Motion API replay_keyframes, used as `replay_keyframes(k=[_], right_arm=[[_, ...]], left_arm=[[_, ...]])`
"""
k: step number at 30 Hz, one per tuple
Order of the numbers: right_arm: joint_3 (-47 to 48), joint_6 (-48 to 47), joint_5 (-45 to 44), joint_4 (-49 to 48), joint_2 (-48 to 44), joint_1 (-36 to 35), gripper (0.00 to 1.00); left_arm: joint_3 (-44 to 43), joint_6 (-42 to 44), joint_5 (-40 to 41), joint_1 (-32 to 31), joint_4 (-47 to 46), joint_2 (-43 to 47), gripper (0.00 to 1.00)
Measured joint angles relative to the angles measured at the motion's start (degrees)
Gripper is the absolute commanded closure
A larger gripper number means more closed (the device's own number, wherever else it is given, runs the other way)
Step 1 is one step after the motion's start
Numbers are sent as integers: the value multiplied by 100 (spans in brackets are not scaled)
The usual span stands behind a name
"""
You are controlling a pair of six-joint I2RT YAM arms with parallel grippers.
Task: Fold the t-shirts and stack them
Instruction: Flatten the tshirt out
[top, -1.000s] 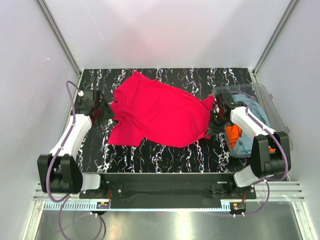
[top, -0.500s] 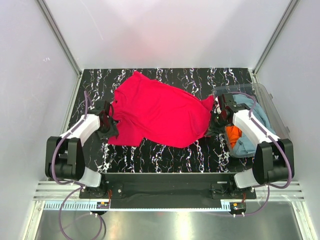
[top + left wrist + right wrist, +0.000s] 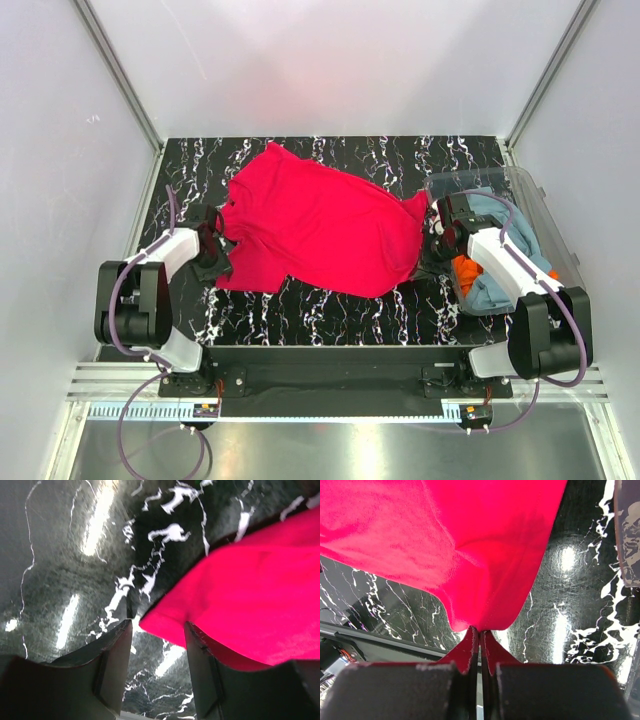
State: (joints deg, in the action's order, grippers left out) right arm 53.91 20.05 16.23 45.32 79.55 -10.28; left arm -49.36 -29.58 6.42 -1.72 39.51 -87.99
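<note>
A bright red t-shirt [image 3: 320,225] lies spread and rumpled across the black marbled table [image 3: 300,310]. My left gripper [image 3: 213,250] is at the shirt's near-left corner. In the left wrist view this gripper [image 3: 159,630] stands open, and the red corner [image 3: 165,622] pokes in between the fingertips without being pinched. My right gripper [image 3: 432,245] is at the shirt's right edge. In the right wrist view it [image 3: 480,630] is shut on a fold of the red cloth [image 3: 485,555]. A grey-blue t-shirt [image 3: 505,225] and an orange t-shirt [image 3: 467,268] lie bunched in the tub.
A clear plastic tub [image 3: 545,215] stands at the table's right edge, just behind my right arm. White walls close in the table on the left, back and right. The arm bases sit on the dark rail [image 3: 320,365] at the near edge.
My left gripper has come nearer along the shirt's left edge to its near-left corner, and its jaws have narrowed. The right gripper stays shut on the cloth, hardly moved.
</note>
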Motion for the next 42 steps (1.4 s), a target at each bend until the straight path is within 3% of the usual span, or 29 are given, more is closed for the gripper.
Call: replay_keyframes(k=[4, 8, 11, 12, 15, 21, 26, 31, 42], right_arm=[[0, 4, 22, -31, 0, 0, 100], [0, 9, 85, -48, 0, 0, 100], [0, 9, 98, -48, 0, 0, 100], [0, 11, 101, -48, 0, 0, 100], [0, 11, 101, -48, 0, 0, 100], [11, 55, 96, -46, 0, 0, 100], [463, 162, 59, 90, 92, -2, 100], [1956, 153, -92, 297, 664, -7, 100], [5469, -315, -573, 1259, 1167, -9, 100]], left_arm=[[-7, 0, -48, 79, -90, -142, 53], [35, -48, -125, 138, -192, -136, 64], [173, -122, -251, 341, -315, -17, 80], [245, -162, -321, 431, -372, 46, 89], [345, -203, -492, 592, -487, 157, 98], [415, -243, -649, 592, -597, 431, 100], [243, -391, -957, 544, -435, 1639, 100], [-1296, -474, -1217, 444, -177, 2356, 100], [-5801, 129, -1478, 83, -9, 1513, 100]])
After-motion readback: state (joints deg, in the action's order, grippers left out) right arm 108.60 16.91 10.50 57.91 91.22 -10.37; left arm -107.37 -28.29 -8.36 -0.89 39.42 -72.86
